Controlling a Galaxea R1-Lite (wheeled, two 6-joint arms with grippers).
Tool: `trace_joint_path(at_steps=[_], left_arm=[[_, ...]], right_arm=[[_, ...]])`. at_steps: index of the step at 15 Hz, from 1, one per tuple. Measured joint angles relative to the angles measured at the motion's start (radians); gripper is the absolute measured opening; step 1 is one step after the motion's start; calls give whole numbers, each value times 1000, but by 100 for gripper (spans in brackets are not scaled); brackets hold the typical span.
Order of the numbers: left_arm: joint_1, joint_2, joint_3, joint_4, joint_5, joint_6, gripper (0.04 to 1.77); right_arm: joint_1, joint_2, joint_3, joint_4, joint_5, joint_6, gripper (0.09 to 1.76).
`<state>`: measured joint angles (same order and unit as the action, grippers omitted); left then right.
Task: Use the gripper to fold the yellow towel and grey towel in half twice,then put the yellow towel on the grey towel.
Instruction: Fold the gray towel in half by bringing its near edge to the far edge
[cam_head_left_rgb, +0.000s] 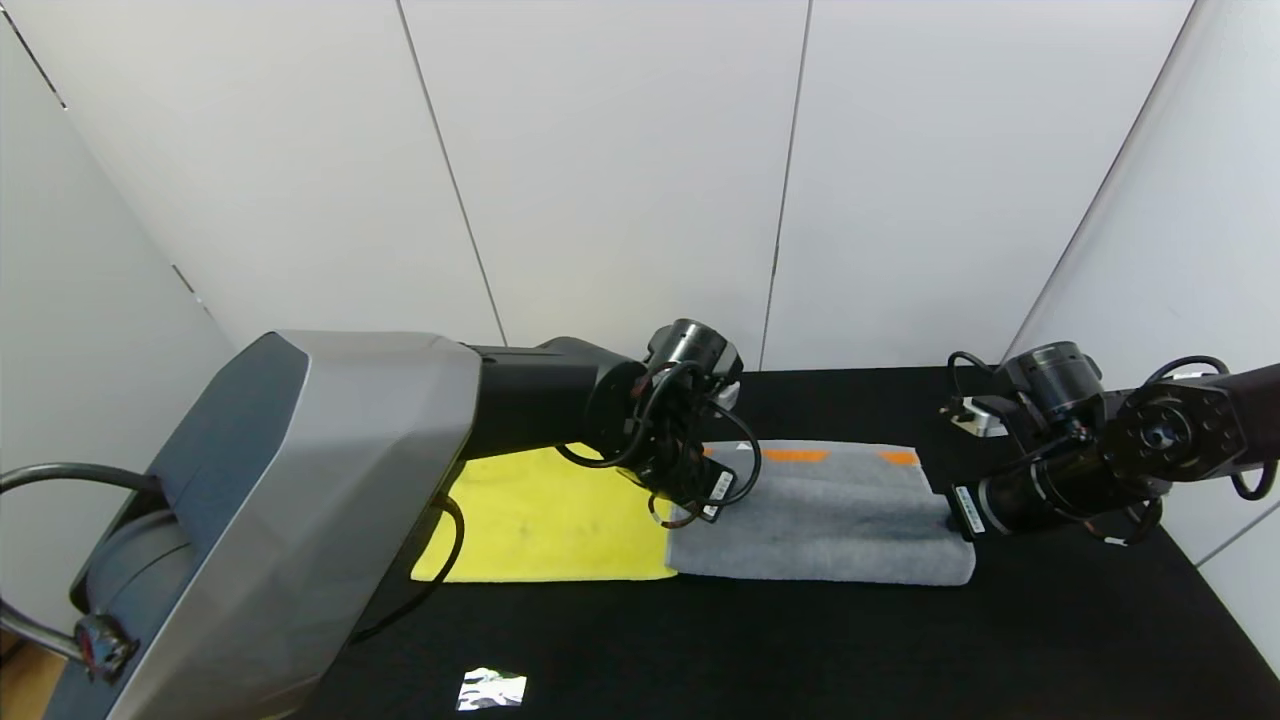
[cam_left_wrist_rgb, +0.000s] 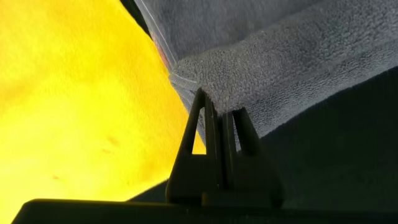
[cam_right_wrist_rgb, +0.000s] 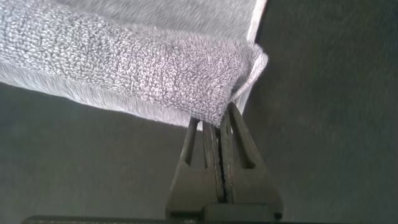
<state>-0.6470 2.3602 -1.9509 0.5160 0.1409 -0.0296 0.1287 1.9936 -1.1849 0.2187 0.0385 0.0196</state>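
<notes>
While both tools (cam_head_left_rgb: 700, 500) (cam_head_left_rgb: 950, 510) pinch, grey towel (cam_head_left_rgb: 830, 515) spans between.

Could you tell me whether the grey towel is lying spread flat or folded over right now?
Folded over: the grey towel shows a rolled, doubled front edge, and both wrist views show stacked layers at its corners. How many folds, cannot tell.

The head camera is looking forward and down across the black counter (cam_head_left_rgb: 1050, 620) toward white wall panels (cam_head_left_rgb: 620, 170). Each wrist camera is peering along its own pincer from very close, the left (cam_left_wrist_rgb: 221, 115) at one end of the grey towel (cam_head_left_rgb: 830, 515), the right (cam_right_wrist_rgb: 217, 124) at the other. All three views are sharing that towel.
</notes>
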Motion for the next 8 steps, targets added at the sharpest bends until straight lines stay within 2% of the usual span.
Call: trace_joint_path(at_steps=[1,4,8], left_arm=[[5,11,-11,-4,-1,1,36],[8,28,-23,-8,-10,2,78],[10,33,-26,-6,-10,0,116]], right_arm=[[-2,10,-7,-1,-1,0,13],[-2,31,-10,-74,-6,4,59],[8,37,-3,-84,-8,5,104]])
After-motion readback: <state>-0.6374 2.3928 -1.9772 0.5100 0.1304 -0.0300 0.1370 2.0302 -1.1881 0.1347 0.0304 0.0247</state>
